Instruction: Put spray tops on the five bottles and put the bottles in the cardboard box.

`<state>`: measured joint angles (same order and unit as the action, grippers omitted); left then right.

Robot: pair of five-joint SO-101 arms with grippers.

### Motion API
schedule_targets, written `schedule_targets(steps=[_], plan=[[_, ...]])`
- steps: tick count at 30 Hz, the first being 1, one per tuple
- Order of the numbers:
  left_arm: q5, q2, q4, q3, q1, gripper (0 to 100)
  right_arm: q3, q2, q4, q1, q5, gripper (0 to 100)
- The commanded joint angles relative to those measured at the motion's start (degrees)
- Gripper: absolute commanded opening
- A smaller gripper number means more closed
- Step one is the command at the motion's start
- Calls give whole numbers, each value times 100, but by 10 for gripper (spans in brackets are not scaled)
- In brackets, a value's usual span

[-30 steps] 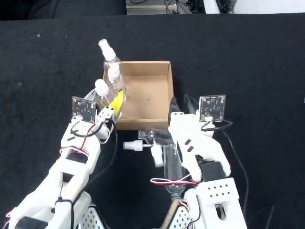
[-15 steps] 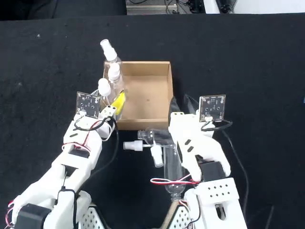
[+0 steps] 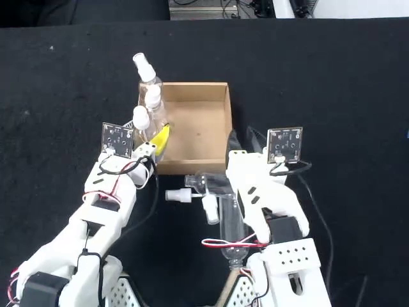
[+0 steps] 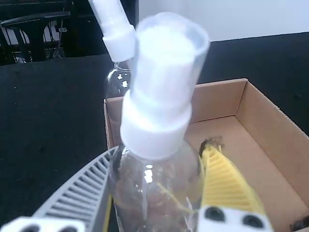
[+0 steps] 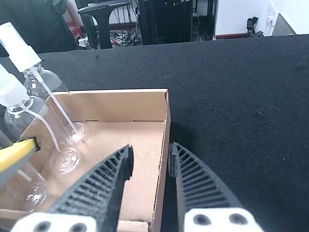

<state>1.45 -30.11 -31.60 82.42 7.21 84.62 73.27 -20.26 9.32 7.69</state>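
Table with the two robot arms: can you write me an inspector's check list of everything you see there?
Surface: black cloth-covered table.
Job's things: brown cardboard box, open on top; two clear plastic bottles with white spray tops stand inside along one wall; a third capped bottle is being released beside them; two more clear bottles lie on the cloth in front of the box.
Clutter: nothing seen.
Grippers: left gripper opening around the third bottle; right gripper open, holding nothing, by the box's near corner.
Cables: red, white and black wires run along the arms.
Surroundings: black chair and white wall behind the table.
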Motion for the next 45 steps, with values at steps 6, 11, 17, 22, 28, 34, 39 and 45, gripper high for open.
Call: schedule_targets(steps=[6,11,17,22,28,34,39,45], plan=[[35,18,-70,-303,4,271,-13,136,185,-70,-62,103],[185,18,-70,-259,-4,271,-13,136,185,-70,-62,103],[185,-44,-70,-286,-110,270,-13,136,185,-70,-62,103],[176,-62,-70,-391,-66,270,-22,136,185,-70,-62,103],[26,-352,1178,-840,-75,270,-22,136,185,-70,-62,103],[-378,-1600,3262,-1411,-57,270,-40,136,185,-70,-62,103],[-378,-2268,4334,-1499,-57,270,-40,136,185,-70,-62,103],[-404,-2866,5802,-1516,-101,270,-40,136,185,-70,-62,103]])
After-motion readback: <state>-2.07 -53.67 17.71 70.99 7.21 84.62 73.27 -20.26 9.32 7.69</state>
